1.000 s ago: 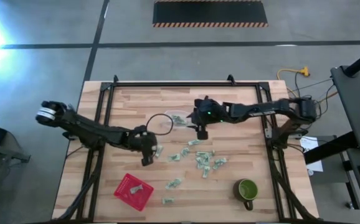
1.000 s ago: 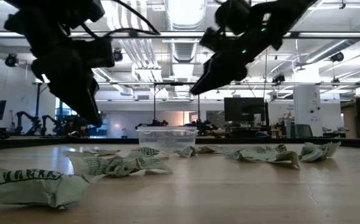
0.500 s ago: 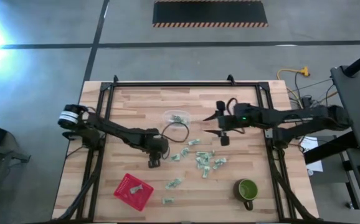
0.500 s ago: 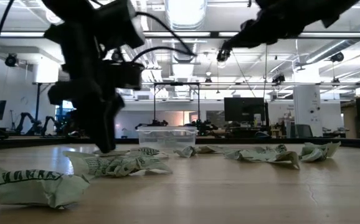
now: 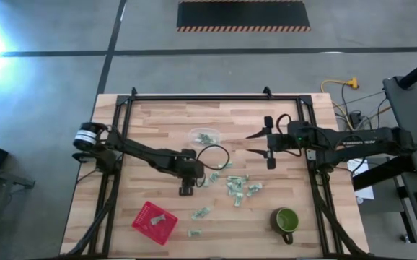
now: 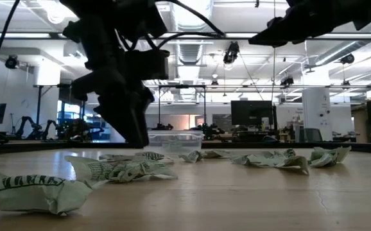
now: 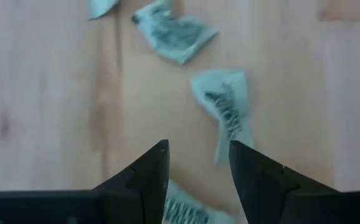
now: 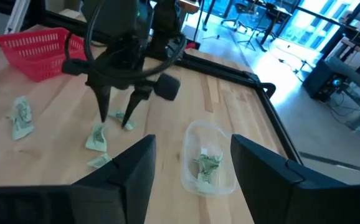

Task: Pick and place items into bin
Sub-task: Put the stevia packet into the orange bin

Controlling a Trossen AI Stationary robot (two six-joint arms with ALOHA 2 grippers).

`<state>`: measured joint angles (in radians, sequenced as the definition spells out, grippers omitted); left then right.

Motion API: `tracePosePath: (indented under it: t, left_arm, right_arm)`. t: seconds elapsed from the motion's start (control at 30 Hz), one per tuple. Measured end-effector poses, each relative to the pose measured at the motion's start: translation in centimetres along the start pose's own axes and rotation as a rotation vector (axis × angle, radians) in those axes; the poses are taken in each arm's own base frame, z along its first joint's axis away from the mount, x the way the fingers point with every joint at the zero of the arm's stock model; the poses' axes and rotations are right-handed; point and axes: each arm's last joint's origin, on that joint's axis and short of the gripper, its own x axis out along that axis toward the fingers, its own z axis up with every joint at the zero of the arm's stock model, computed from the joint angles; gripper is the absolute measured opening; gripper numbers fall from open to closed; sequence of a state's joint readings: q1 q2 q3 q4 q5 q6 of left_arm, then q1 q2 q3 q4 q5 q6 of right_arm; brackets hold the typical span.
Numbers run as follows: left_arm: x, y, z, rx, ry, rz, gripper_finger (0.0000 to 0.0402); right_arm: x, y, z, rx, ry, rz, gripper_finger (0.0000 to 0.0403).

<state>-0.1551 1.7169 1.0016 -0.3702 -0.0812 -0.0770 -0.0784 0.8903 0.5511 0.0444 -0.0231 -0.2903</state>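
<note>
Left tool (image 7: pixel 195 163), fingers apart and empty, hangs over a wrapped piece (image 7: pixel 227 109) lying flat on the desk (image 5: pixel 158 130), long axis running away from the fingertips. Right tool (image 5: pixel 268 149), fingers apart, is raised near the clear container (image 5: pixel 205 136).

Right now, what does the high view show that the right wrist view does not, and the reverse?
Only the high view shows the green mug, the right gripper seen from outside with its arm, and the whole table.

Only the right wrist view shows the room beyond the table and the wrapped piece inside the clear container close up.

Both show the red basket, the scattered wrapped pieces and the left gripper, fingers open, above them.
</note>
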Motion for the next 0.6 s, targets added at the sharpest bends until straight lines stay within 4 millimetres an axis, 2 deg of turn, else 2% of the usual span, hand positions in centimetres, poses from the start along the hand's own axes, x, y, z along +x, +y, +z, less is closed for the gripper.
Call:
tracePosePath:
  t: [0.23, 0.43, 0.6]
  left_arm:
    - [2.0, -0.1, -0.1, 0.01, 0.019, -0.051, 0.0151]
    - [2.2, -0.1, 0.0, 0.027, 0.017, -0.068, 0.015]
    - [2.0, -0.2, 0.2, 0.035, 0.013, -0.083, 0.011]
  right_arm:
    - [0.0, 0.0, 0.3, 0.001, -0.01, 0.001, 0.0185]
    - [0.0, 0.0, 0.3, 0.001, -0.007, 0.002, 0.0183]
    - [0.0, 0.0, 0.2, 0.001, -0.005, 0.002, 0.0183]
